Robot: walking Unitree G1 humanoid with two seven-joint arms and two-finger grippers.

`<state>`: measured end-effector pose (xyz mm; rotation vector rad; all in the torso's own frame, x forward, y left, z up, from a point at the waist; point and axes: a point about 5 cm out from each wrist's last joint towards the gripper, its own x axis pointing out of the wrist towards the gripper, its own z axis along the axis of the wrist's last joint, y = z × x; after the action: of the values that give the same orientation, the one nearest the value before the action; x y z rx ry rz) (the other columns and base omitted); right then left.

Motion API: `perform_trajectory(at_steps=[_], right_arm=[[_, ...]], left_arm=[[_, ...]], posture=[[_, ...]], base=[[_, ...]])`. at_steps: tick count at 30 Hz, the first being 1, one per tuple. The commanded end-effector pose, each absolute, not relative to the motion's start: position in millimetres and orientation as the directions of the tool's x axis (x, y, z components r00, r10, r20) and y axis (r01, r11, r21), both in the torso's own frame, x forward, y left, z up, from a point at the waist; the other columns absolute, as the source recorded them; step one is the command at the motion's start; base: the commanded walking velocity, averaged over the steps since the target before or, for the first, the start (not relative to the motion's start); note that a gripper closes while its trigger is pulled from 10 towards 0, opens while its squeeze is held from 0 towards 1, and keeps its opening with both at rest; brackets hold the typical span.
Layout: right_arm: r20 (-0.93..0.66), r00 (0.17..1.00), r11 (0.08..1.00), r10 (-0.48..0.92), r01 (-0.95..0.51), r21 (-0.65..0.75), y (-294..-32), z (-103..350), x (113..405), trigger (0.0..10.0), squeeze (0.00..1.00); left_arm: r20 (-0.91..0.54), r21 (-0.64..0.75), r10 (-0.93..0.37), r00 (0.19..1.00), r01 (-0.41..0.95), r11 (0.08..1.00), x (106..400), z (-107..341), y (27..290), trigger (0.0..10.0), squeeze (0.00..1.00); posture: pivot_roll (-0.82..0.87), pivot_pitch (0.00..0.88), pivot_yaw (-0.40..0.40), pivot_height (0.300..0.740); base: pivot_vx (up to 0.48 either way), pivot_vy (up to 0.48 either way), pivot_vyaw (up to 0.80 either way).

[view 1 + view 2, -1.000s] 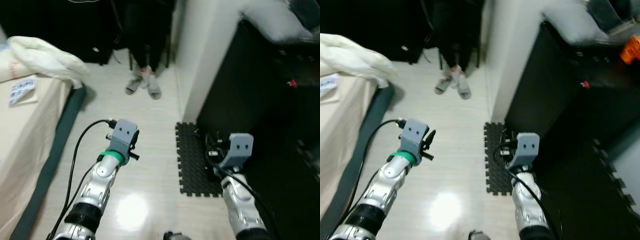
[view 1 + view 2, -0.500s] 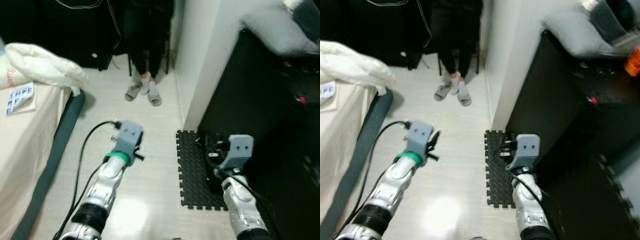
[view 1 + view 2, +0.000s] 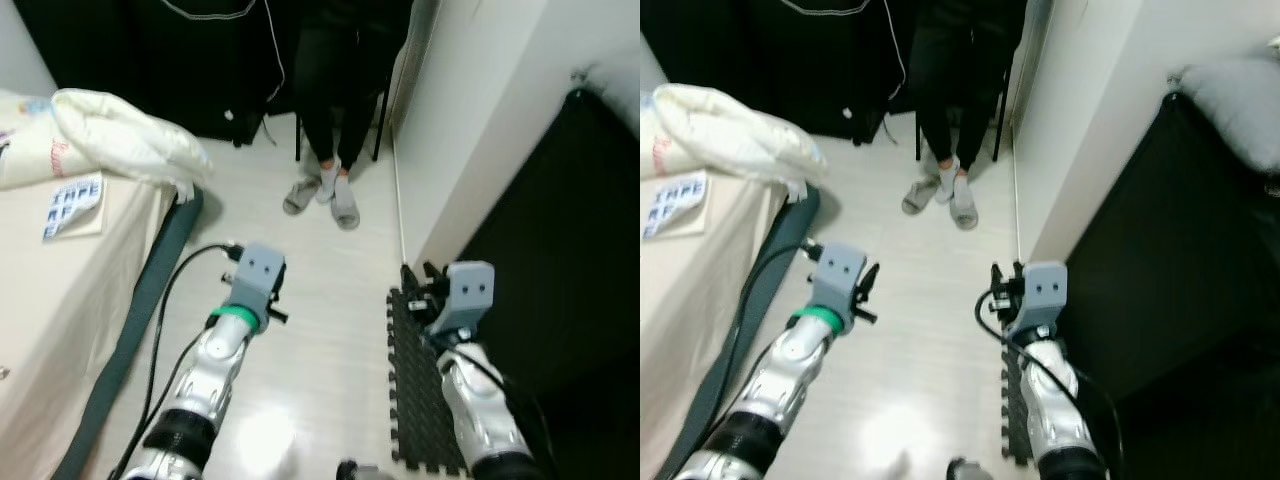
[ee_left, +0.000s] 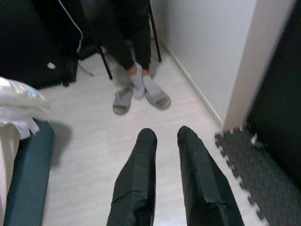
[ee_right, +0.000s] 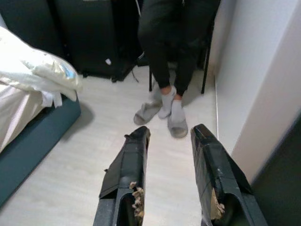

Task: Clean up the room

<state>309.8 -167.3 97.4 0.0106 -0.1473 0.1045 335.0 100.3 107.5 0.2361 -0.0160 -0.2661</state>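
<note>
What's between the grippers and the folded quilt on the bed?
Nothing visible. Left gripper and right gripper hang open, the left over bare floor, the right over the foam mat; the quilt lies on the bed, off to the robot's left, no obstacle between.

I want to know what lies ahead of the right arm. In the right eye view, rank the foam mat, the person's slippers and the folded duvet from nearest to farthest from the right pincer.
1. Foam mat: on the floor just below the right pincer.
2. Slippers: ahead, on the person's feet by the chair.
3. Duvet: farthest, across the room on the bed at the robot's left.
</note>
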Motion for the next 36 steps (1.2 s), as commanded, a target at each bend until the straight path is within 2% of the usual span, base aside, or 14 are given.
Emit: perform_trajectory(at_steps=[1, 36], right_arm=[[0.119, 0.987, 0.994, 0.104, -0.107, 0.018, -165.1, 90.2, 306.5, 10.0, 0.00], [0.120, 0.990, 0.995, 0.077, -0.083, 0.046, -168.8, 90.5, 306.4, 10.0, 0.00]], left_arm=[[-0.054, 0.237, -0.238, 0.970, 0.244, 0.940, 331.7, 96.4, 109.7, 10.0, 0.00], [-0.040, 0.235, -0.251, 0.967, 0.253, 0.939, 334.5, 100.0, 105.6, 10.0, 0.00]], posture=[[-0.03, 0.105, 0.021, 0.740], [-0.03, 0.112, 0.025, 0.740]], base=[[0.345, 0.000, 0.00], [0.339, 0.000, 0.00]])
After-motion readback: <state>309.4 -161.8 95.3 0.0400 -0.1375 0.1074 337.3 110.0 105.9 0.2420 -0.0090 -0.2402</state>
